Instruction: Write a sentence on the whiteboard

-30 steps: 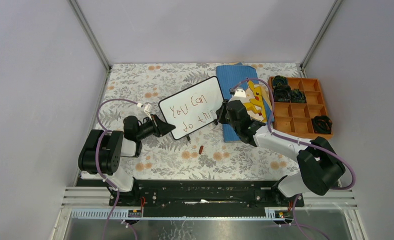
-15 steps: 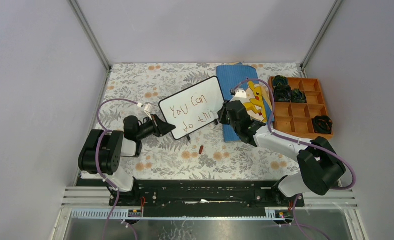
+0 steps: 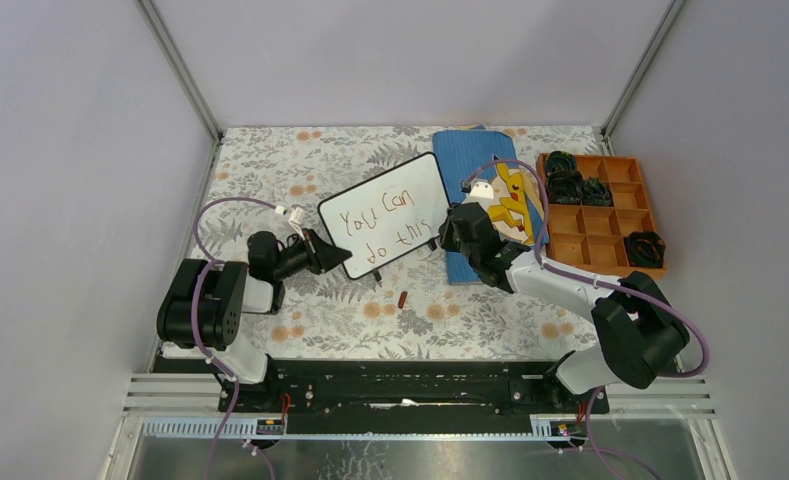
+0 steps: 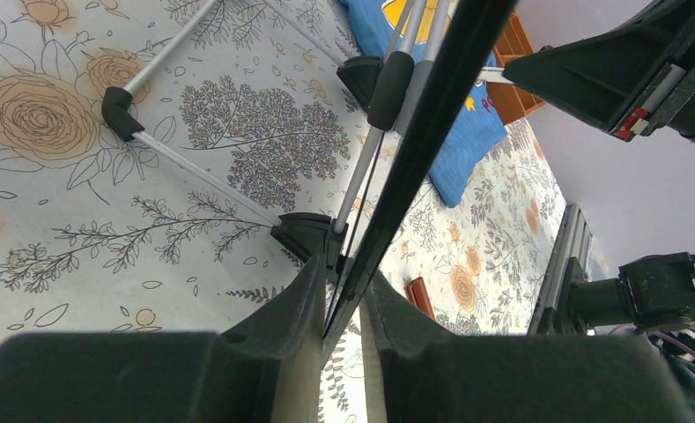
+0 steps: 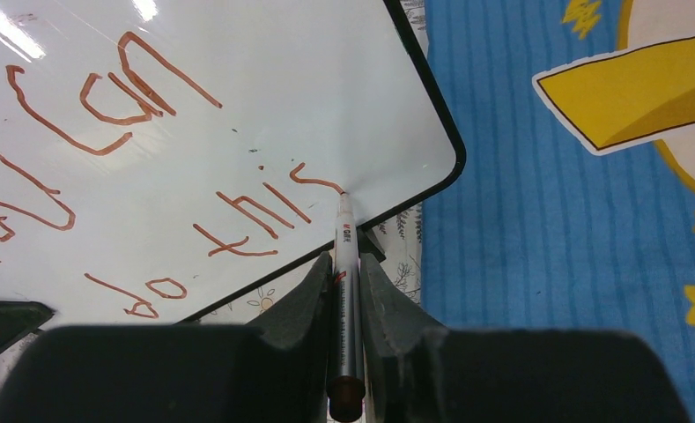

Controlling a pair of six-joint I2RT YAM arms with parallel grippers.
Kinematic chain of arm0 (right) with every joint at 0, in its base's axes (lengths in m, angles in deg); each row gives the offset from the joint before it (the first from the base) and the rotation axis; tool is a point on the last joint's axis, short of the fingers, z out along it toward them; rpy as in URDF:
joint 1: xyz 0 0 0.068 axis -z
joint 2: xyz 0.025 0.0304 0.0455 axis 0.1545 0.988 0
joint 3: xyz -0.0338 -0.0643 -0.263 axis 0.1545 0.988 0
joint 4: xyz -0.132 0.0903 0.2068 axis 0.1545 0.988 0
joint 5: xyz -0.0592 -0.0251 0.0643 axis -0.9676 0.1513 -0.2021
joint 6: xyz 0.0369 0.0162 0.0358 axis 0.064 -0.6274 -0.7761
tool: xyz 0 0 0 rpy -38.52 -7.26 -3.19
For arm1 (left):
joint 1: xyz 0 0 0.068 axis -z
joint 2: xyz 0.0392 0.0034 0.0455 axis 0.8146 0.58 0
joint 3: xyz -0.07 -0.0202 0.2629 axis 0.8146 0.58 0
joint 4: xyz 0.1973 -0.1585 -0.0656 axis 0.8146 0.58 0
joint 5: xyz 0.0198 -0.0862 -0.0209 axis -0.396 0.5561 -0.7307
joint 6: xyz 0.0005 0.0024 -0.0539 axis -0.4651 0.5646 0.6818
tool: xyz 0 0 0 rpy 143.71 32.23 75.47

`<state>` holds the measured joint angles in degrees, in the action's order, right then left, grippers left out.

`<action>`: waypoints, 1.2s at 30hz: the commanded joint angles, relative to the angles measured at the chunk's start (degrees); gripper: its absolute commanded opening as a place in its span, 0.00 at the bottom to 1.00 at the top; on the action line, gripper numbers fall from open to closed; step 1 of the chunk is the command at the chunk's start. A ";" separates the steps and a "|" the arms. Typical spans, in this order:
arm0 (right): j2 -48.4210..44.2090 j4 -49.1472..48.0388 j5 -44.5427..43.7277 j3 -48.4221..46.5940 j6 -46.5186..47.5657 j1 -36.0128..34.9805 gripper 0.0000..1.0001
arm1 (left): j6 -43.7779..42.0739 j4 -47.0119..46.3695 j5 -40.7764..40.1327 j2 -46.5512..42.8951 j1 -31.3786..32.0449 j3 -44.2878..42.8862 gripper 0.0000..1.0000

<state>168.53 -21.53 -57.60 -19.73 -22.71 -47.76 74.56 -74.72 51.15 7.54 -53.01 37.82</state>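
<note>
The board (image 3: 385, 213) stands mid-desk (image 3: 270, 165), its near-left corner pinched by the left pincer (image 3: 338, 258). The right pincer (image 5: 345, 264) pinches a pen (image 5: 343, 227), its tip on the board; "this" (image 5: 269, 211) has gained its s.

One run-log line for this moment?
left claw: shut on whiteboard rim | right claw: shut on pen, tip on whiteboard | sentence: tip at final s

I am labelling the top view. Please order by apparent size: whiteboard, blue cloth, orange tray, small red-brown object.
1. blue cloth and orange tray: alike, not ranked; the cloth is partly covered.
2. whiteboard
3. small red-brown object
</note>
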 commanded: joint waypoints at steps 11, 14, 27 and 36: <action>0.65 -1.71 3.83 -1.29 1.55 0.46 0.00 | -1.87 2.45 -1.46 0.93 0.39 -0.61 0.25; 0.65 -1.74 4.29 -1.46 1.61 0.49 0.00 | -1.91 2.44 -1.52 0.96 0.47 -0.63 0.25; 0.75 -2.04 6.05 -2.06 1.54 0.46 0.00 | -1.85 2.57 -1.57 0.90 0.48 -0.63 0.25; -0.73 -0.79 5.70 -2.01 1.43 0.46 0.00 | -1.85 2.57 -1.62 1.00 0.48 -0.70 0.25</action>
<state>168.53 -21.55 -52.90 -19.75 -21.40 -47.61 74.42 -74.39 51.13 7.54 -52.72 37.78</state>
